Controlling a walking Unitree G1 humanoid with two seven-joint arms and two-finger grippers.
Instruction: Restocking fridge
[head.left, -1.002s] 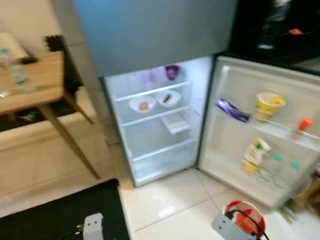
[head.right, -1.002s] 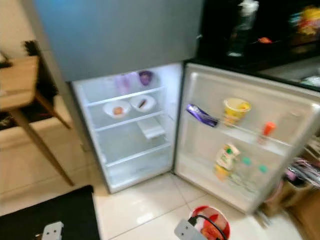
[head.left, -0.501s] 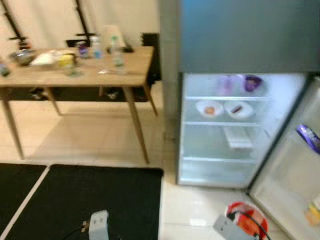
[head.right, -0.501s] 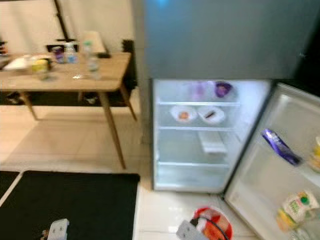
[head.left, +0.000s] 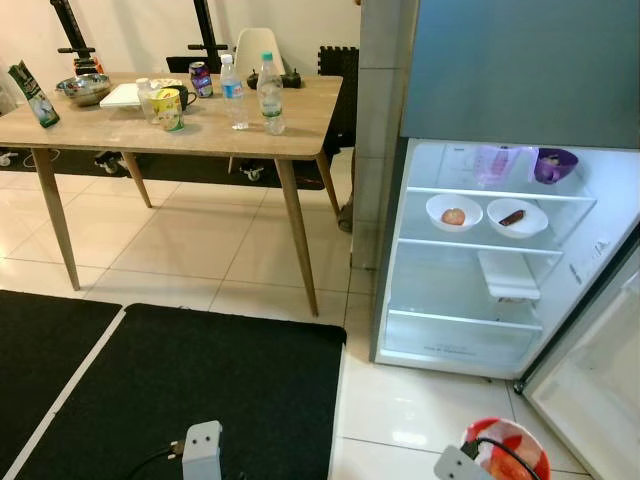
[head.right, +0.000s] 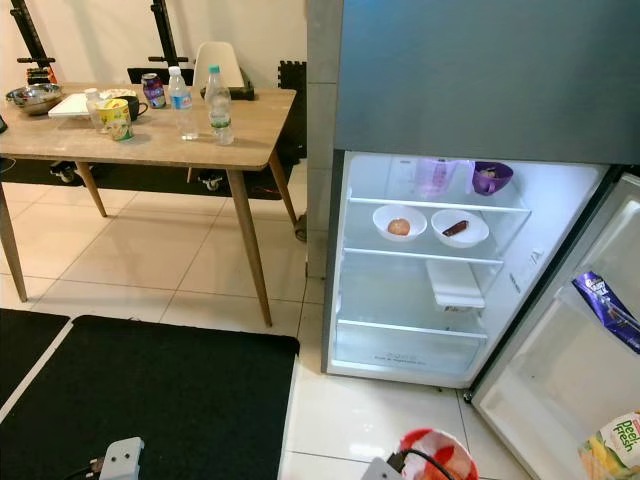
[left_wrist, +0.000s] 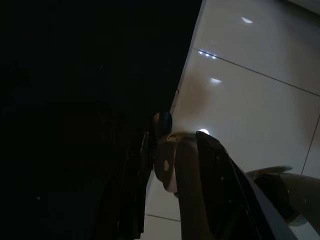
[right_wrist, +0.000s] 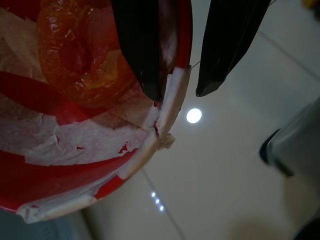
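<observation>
A wooden table stood at the left, bearing a green packet, a metal bowl, a yellow cup, a can and two water bottles; a white chair stood behind it. A black mat covered the tiled floor in front. The left gripper's arm hung low over the mat edge, and in its dark wrist view I could not tell how its fingers stood. To the right the fridge stood with its lower door swung wide. The top shelf held a clear jug and a purple bowl; the shelf below held two white bowls, side by side, one with a round reddish item, one with a dark item. The door carried a purple packet and a green-and-yellow carton. The right gripper hung low beside the door, pinching the rim of a red-and-white bowl holding orange food.
</observation>
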